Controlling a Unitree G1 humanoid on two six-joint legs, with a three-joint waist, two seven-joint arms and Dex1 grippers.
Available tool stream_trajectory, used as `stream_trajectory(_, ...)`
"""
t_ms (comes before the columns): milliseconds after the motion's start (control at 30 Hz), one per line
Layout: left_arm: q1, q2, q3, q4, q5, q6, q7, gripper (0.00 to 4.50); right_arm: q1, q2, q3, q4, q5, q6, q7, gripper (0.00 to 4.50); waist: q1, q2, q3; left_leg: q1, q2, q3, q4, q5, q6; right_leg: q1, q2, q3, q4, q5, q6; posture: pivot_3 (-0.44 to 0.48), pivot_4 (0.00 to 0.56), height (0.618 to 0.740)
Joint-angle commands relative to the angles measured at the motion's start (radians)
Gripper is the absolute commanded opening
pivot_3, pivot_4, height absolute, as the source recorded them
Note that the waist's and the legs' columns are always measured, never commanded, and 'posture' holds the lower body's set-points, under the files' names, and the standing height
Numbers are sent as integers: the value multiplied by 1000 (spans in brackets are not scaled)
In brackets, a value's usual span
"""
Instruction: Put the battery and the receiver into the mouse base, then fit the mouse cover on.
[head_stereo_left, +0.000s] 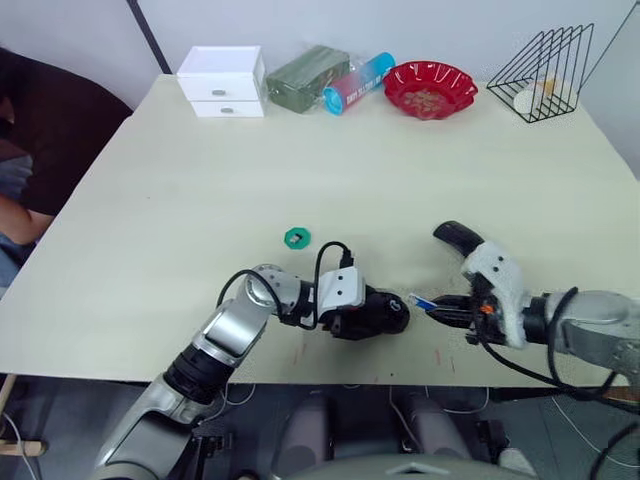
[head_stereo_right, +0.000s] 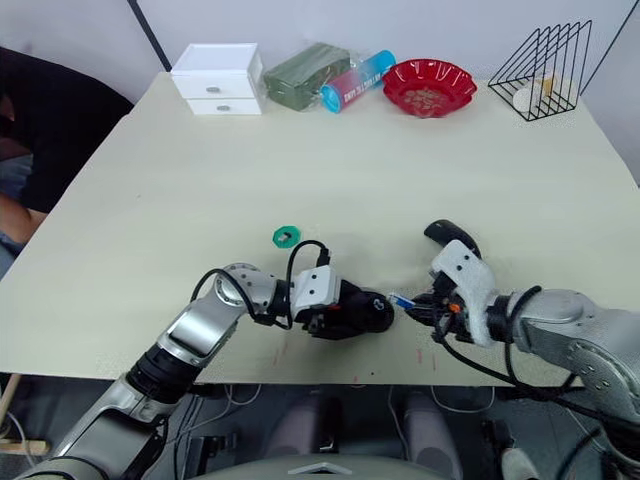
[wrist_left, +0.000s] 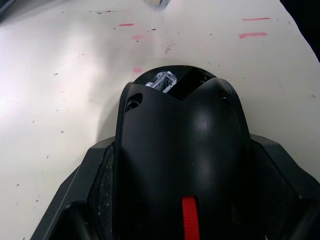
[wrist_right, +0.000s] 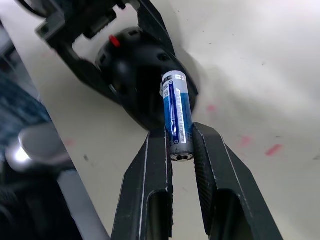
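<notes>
The mouse base (head_stereo_left: 380, 312), a black shell with a red strip (wrist_left: 189, 220), lies on the table near the front edge. My left gripper (head_stereo_left: 372, 312) is shut on it, one finger (wrist_left: 90, 180) on each side. My right gripper (wrist_right: 180, 145) is shut on the battery (wrist_right: 176, 112), a white and blue cylinder. The battery (head_stereo_left: 421, 300) points at the base's end from a short gap to the right. The mouse cover (head_stereo_left: 457, 238), a smooth black shell, lies just behind my right wrist. The receiver is hidden.
A green scalloped disc (head_stereo_left: 296, 237) lies behind the base. Along the far edge stand a white drawer box (head_stereo_left: 222, 80), a green pack (head_stereo_left: 305, 78), a blue tube (head_stereo_left: 358, 82), a red bowl (head_stereo_left: 430, 88) and a wire rack (head_stereo_left: 545, 72). A person (head_stereo_left: 15, 190) sits at the left.
</notes>
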Motion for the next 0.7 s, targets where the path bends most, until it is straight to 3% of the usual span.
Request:
stream_trajectory(33,8,0,-26,19,29,9,13,2954,-44,66,12,-44,34,123,-75,95,1,0,0,0,0,-1,0,0,0,0,0,-1,0,0,0,0,150,740)
stream_trajectory(333,0,-9,-30,19,35,29,14,2954,-56,125,72,29,88,145,-284,95,0,0,-2,0,0,0,0,0,0,0,0,-1,0,0,0,0,150,740)
stream_trajectory(700,0,-14,-25,14,39,37,25,2954,-74,118,87,89,263,145,-457,95,0,0,-2,0,0,0,0,0,0,0,0,-1,-1,0,0,0,150,740)
